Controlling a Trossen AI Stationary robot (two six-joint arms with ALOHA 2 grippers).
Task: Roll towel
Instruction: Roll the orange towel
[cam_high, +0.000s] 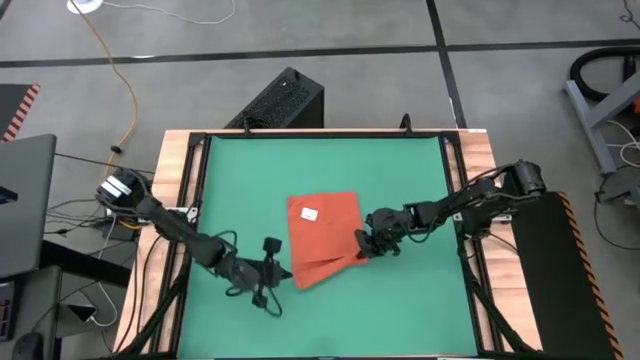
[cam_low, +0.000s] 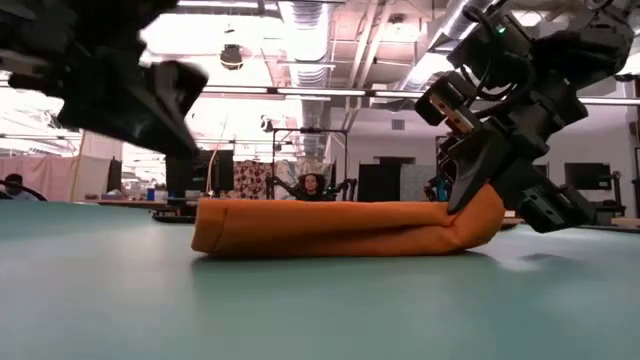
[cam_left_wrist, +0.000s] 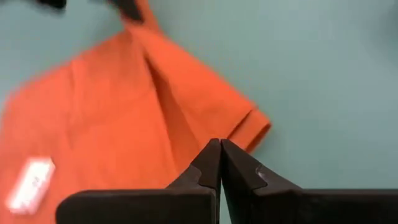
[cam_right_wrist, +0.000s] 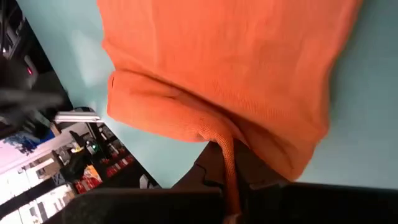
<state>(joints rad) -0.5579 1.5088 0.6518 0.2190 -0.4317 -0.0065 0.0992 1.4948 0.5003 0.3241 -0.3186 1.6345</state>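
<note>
The orange-red towel (cam_high: 322, 232) lies on the green mat (cam_high: 240, 180), white tag (cam_high: 309, 212) up. Its near edge is turned over into a thick strip (cam_high: 325, 268). In the low view it shows as a low bundle (cam_low: 330, 228). My right gripper (cam_high: 364, 250) is shut on the strip's right end. My left gripper (cam_high: 283, 268) is shut on nothing. It hangs above the towel's near left part, fingertips (cam_left_wrist: 219, 149) together over the fold. My right gripper pinches the right end of the towel's folded near strip (cam_right_wrist: 227, 163) between its two fingers. A narrow ridge of bunched cloth runs back between them. The fingers slant down from the table's right side. That end (cam_low: 484, 214) is raised a little; the rest lies on the mat.
A black frame (cam_high: 182, 170) borders the mat. A black box (cam_high: 287, 98) stands just beyond the far edge, and a laptop (cam_high: 22, 200) and cables lie off the left side. Bare mat lies all round the towel.
</note>
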